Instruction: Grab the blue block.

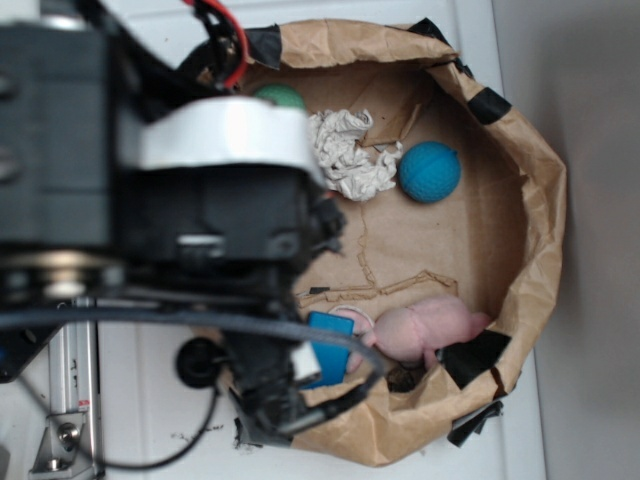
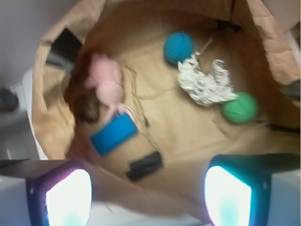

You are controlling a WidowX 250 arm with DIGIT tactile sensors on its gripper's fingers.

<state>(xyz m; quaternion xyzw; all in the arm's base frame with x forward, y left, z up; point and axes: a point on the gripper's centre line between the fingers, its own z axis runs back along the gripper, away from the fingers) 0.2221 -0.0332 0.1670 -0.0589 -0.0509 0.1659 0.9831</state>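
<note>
The blue block (image 1: 330, 347) is a flat bright-blue rectangle lying on the floor of a brown paper bag (image 1: 530, 180), next to a pink soft toy (image 1: 432, 328). In the exterior view the arm hides part of the block. In the wrist view the block (image 2: 114, 133) lies at the lower left, above and between my fingers. My gripper (image 2: 148, 197) is open and empty, held high over the bag's near rim. Its lit fingertips (image 2: 68, 195) show at the bottom corners.
In the bag are a teal textured ball (image 1: 430, 171), a green ball (image 1: 281, 96), a white rope tangle (image 1: 350, 152) and the pink toy (image 2: 106, 81). Black tape patches (image 2: 146, 165) mark the bag. The bag's crumpled walls stand all round.
</note>
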